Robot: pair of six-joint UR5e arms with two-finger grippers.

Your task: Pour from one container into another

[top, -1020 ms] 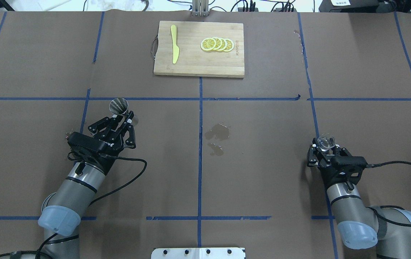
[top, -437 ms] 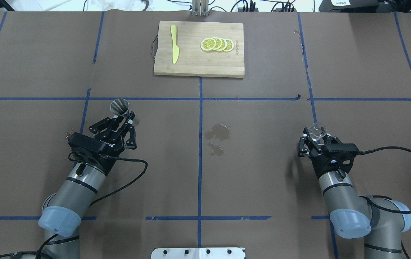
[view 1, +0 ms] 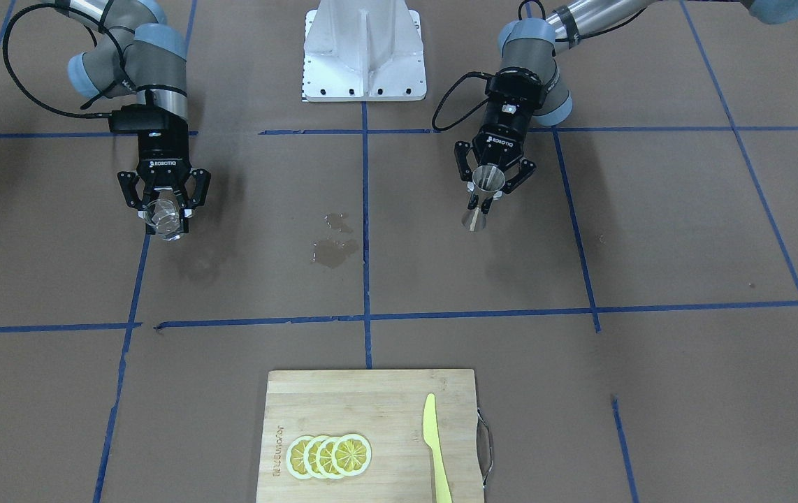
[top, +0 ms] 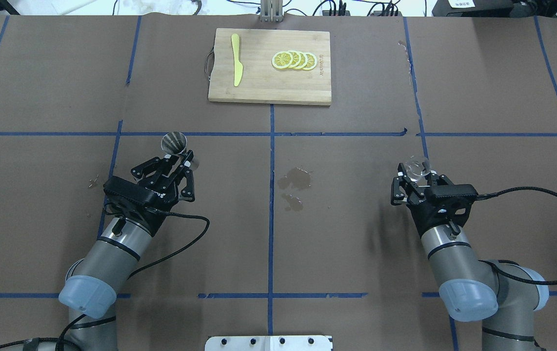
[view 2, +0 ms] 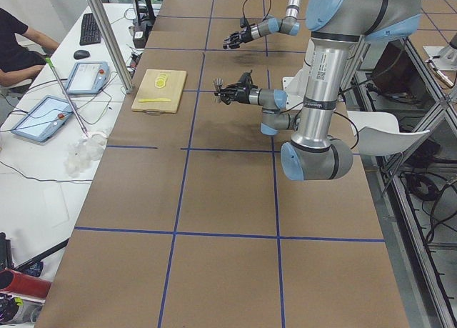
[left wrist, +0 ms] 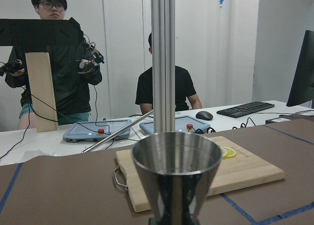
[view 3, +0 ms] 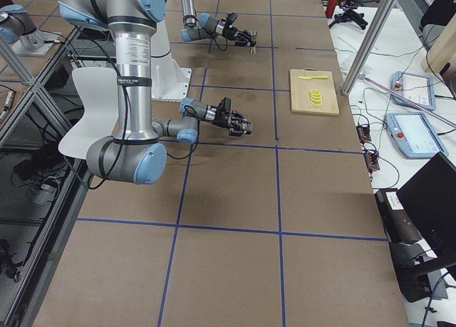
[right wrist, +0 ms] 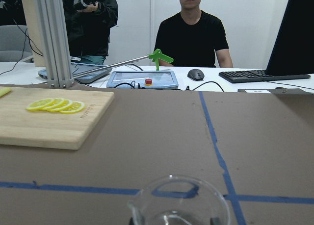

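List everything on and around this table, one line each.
glass measuring cup: one, clear, held at the table's right side
jigger: one, silvery steel, held upright at the table's left side
cutting board: one, pale wood, far middle
knife: one, yellow, on the board
lemon slices: four, yellow, overlapping on the board
wet patches: two, dark, table centre
tape lines: several, blue, grid
people: two, dark tops, beyond the far edge
left gripper: black, shut on jigger
right gripper: black, shut on cup

- jigger (left wrist: pixel 176 176): polished steel, glossy, mirror-like
- cup (right wrist: pixel 179 205): clear, smooth glass
- surface (top: pixel 356 243): matt brown paper, creased in places, with blue tape (top: pixel 271 243) lines
- board (top: pixel 268 87): pale, grained wood, matt
- knife (top: pixel 236 58): smooth yellow plastic
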